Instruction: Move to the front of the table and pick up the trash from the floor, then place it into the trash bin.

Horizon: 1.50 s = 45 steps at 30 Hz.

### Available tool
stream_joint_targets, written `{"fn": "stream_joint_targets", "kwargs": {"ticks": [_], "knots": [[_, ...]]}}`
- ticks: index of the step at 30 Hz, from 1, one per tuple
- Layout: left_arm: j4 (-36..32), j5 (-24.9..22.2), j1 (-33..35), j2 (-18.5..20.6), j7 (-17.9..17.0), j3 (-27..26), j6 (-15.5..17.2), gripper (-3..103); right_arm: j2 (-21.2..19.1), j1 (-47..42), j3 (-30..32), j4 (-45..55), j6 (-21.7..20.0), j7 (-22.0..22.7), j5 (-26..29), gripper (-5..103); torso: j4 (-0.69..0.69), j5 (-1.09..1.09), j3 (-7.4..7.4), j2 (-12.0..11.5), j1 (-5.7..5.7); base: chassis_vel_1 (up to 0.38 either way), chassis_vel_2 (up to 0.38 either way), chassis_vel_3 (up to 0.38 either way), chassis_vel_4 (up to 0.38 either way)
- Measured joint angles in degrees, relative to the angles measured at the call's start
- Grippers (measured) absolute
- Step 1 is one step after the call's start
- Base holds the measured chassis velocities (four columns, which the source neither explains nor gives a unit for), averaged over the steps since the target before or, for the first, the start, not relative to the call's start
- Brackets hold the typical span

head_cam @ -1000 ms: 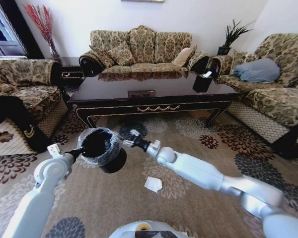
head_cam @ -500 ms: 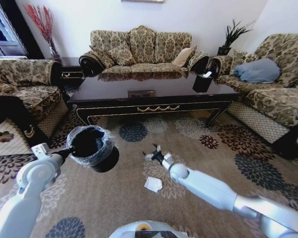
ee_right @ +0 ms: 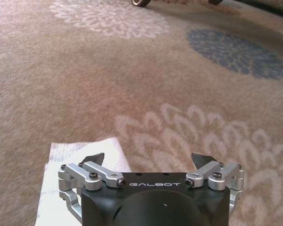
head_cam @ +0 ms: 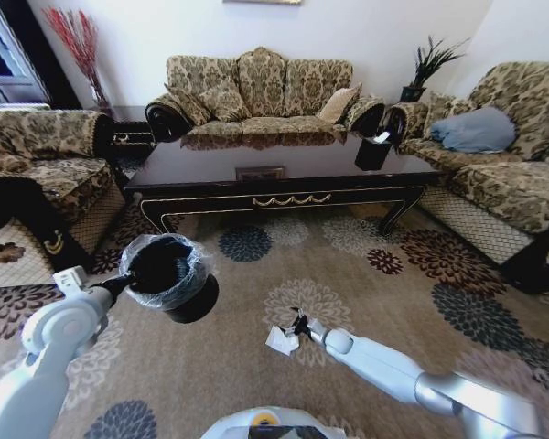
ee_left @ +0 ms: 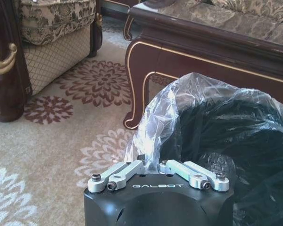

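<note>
Off the carpet, the black trash bin (head_cam: 177,282) with its crinkly clear bag hangs tilted. My left gripper (head_cam: 137,282) is shut on its bagged rim. In the left wrist view the fingers (ee_left: 127,170) pinch the plastic at the edge of the trash bin (ee_left: 226,141). Low over the floor (head_cam: 393,302), my right gripper (head_cam: 296,324) is open, right beside a crumpled white paper (head_cam: 279,341). The right wrist view has the right gripper (ee_right: 148,160) spread wide just above the carpet, with the paper (ee_right: 61,188) under one finger side. The dark table (head_cam: 284,165) stands beyond.
Patterned sofas ring the table: one at the left (head_cam: 37,174), one behind (head_cam: 261,91), one at the right (head_cam: 512,174). A black tissue box (head_cam: 373,151) sits on the table's right end. The table's curved leg (ee_left: 134,94) is close to the bin.
My right arm has swung away from the bin's rim and dropped to the floor beside the white paper. My left arm has carried the bin a little to the left.
</note>
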Motion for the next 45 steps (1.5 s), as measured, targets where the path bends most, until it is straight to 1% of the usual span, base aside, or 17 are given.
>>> {"fn": "stream_joint_targets", "kwargs": {"ticks": [10, 15, 21, 22, 24, 26, 29, 31, 34, 36, 37, 38, 39, 41, 43, 44, 45], "knots": [[1.4, 0.5, -1.8, -0.2, 0.1, 1.5, 0.0, 4, -0.7, -0.7, 0.3, 0.2, -1.7, -2.8, 5.0, 100, -0.01, 0.00, 0.00, 0.0, 0.00, 0.000, 0.000, 0.000, 0.000], [1.8, 1.0, -1.7, -0.3, 0.2, 1.7, 0.0, 4, -0.4, -1.1, 0.5, -0.2, -3.0, -5.5, 7.5, 100, 0.00, 0.00, 0.00, 0.0, 0.00, 0.000, 0.000, 0.000, 0.000], [1.8, 1.0, -1.6, -0.3, 0.2, 1.7, 0.0, 4, -0.2, -1.1, 0.1, -0.6, -3.2, -6.4, 7.6, 103, 0.00, 0.00, 0.00, 0.0, 0.00, 0.000, 0.000, 0.000, 0.000], [1.8, 1.0, -1.6, -0.3, 0.2, 1.7, 0.0, 4, -0.2, -1.2, 0.1, -0.7, -3.2, -6.4, 7.4, 95, 0.00, 0.00, 0.00, 0.0, 0.00, 0.000, 0.000, 0.000, 0.000], [1.9, 1.0, -1.6, -0.3, 0.2, 1.7, 0.0, 4, -0.3, -1.3, 0.0, -0.7, -3.2, -6.4, 6.8, 84, 0.00, 0.00, 0.00, 0.0, 0.00, 0.000, 0.000, 0.000, 0.000], [1.9, 1.0, -1.7, -0.3, 0.2, 1.7, 0.0, 4, -0.3, -1.3, 0.0, -0.7, -3.2, -6.4, 6.6, 84, 0.00, 0.00, 0.00, 0.0, 0.00, 0.000, 0.000, 0.000, 0.000], [1.9, 1.1, -1.7, -0.5, 0.2, 1.8, -0.1, 4, -0.7, -1.3, 0.2, -0.7, -3.0, -6.4, 5.8, 68, 0.00, 0.00, 0.00, 0.0, 0.00, 0.000, 0.000, 0.000, 0.000], [1.9, 1.1, -1.7, -0.5, 0.2, 1.8, -0.1, 4, -0.7, -1.3, 0.3, -0.7, -2.9, -6.4, 5.6, 68, 0.00, 0.00, 0.00, 0.0, 0.00, 0.000, 0.000, 0.000, 0.000], [1.6, 1.2, -1.6, -0.7, 0.2, 1.9, -0.1, 4, -0.9, -1.5, 0.8, -1.0, -2.2, -6.6, 4.9, 51, -0.01, 0.00, 0.00, 0.0, 0.00, 0.000, 0.000, 0.000, 0.000], [1.5, 1.2, -1.5, -0.7, 0.2, 1.9, -0.1, 4, -0.9, -1.7, 1.2, -1.0, -1.9, -6.7, 4.7, 51, -0.01, 0.01, 0.00, 0.0, 0.00, 0.000, 0.000, 0.000, 0.000], [1.5, 1.3, -1.3, -0.8, 0.2, 1.9, -0.1, 4, -1.0, -1.8, 1.4, -0.9, -1.6, -6.7, 4.6, 40, 0.00, 0.00, 0.00, 0.0, 0.00, 0.000, 0.000, 0.000, 0.000], [1.4, 1.3, -1.2, -0.8, 0.2, 1.9, -0.1, 4, -1.1, -2.0, 1.6, -0.7, -1.2, -6.9, 4.4, 35, 0.00, 0.00, 0.00, 0.0, 0.00, 0.000, 0.000, 0.000, 0.000], [1.4, 1.4, -1.2, -0.9, 0.2, 1.9, -0.1, 4, -1.2, -2.2, 1.8, -0.4, -0.8, -7.2, 4.2, 35, 0.00, 0.00, 0.00, 0.0, 0.00, 0.000, 0.000, 0.000, 0.000], [1.3, 1.4, -1.1, -0.9, 0.2, 1.9, -0.1, 4, -1.4, -2.3, 2.1, -0.1, -0.4, -7.6, 4.0, 29, 0.00, 0.00, 0.00, 0.0, 0.00, 0.000, 0.000, 0.000, 0.000], [1.1, 1.5, -1.1, -0.9, 0.2, 2.0, -0.1, 4, -2.0, -2.8, 2.7, 0.7, 1.0, -9.2, 3.4, 19, 0.00, 0.00, 0.00, 0.0, 0.00, 0.000, 0.000, 0.000, 0.000], [1.1, 1.5, -1.1, -0.9, 0.2, 2.0, -0.1, 4, -2.0, -2.8, 2.7, 0.7, 1.0, -9.2, 3.4, 19, 0.00, 0.00, 0.00, 0.0, 0.00, 0.000, 0.000, 0.000, 0.000], [1.1, 1.5, -1.1, -0.9, 0.2, 2.0, -0.1, 4, -2.1, -2.8, 2.8, 0.8, 1.2, -9.5, 3.3, 13, -0.01, 0.01, 0.00, 0.0, 0.00, 0.000, 0.000, 0.000, 0.000]]}}
